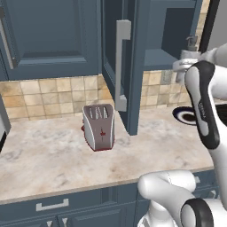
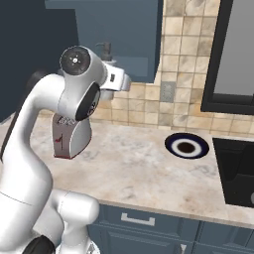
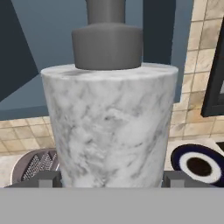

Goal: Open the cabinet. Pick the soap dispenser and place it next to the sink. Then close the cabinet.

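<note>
The cabinet (image 1: 162, 26) stands with its door (image 1: 133, 66) swung out towards me, the light-grey bar handle (image 1: 120, 66) facing left. Outside, in the air in front of the cabinet, is the soap dispenser (image 1: 191, 44) (image 2: 105, 49), a marbled grey cylinder with a dark pump head. In the hand view the soap dispenser (image 3: 109, 127) stands close and upright between my two fingertips (image 3: 48, 179), which press against its sides. My gripper (image 1: 186, 62) (image 2: 110, 67) (image 3: 111, 179) is shut on its body at shelf height.
A silver-and-red toaster (image 1: 99, 126) (image 2: 72, 136) stands on the marble counter (image 1: 44, 155) under the open door. A blue-rimmed plate (image 2: 187, 146) (image 1: 186, 116) lies to the right. A dark recess (image 2: 237, 168) lies at the counter's right; I cannot tell whether it is the sink.
</note>
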Controlling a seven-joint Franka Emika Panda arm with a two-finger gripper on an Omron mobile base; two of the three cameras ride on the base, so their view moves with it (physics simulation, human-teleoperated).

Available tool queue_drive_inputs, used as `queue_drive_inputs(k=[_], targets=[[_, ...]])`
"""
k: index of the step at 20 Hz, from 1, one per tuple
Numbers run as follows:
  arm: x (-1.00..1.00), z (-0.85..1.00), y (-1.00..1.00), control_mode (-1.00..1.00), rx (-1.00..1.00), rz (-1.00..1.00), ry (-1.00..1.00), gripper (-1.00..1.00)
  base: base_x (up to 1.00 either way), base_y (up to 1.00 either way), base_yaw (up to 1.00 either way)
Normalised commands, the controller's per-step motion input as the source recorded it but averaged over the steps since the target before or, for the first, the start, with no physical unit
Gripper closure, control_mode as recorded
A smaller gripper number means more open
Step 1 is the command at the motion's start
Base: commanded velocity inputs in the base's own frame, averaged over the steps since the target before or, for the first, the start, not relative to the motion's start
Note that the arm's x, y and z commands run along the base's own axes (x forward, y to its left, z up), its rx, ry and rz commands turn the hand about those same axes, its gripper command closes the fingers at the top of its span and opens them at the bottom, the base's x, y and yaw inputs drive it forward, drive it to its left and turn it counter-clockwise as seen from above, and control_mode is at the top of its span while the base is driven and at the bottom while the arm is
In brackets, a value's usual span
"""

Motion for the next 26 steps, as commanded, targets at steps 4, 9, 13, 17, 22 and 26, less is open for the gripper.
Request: queue_drive_inputs(k=[4, 9, 13, 17, 22, 26], targets=[[-0.75, 0.0, -0.47, -1.0, 0.0, 0.0, 0.0, 1.0, 0.0, 0.0, 0.0], [-0.61, 0.0, -0.55, -1.0, 0.0, 0.0, 0.0, 1.0, 0.0, 0.0, 0.0], [-0.54, 0.0, -0.63, -1.0, 0.0, 0.0, 0.0, 1.0, 0.0, 0.0, 0.0], [-0.51, 0.0, -0.62, -1.0, 0.0, 0.0, 0.0, 1.0, 0.0, 0.0, 0.0], [-0.39, -0.11, -0.61, -1.0, 0.0, 0.0, 0.0, 1.0, 0.0, 0.0, 0.0], [-0.12, -0.27, -0.58, -1.0, -0.02, 0.0, 0.0, 1.0, 0.0, 0.0, 0.0]])
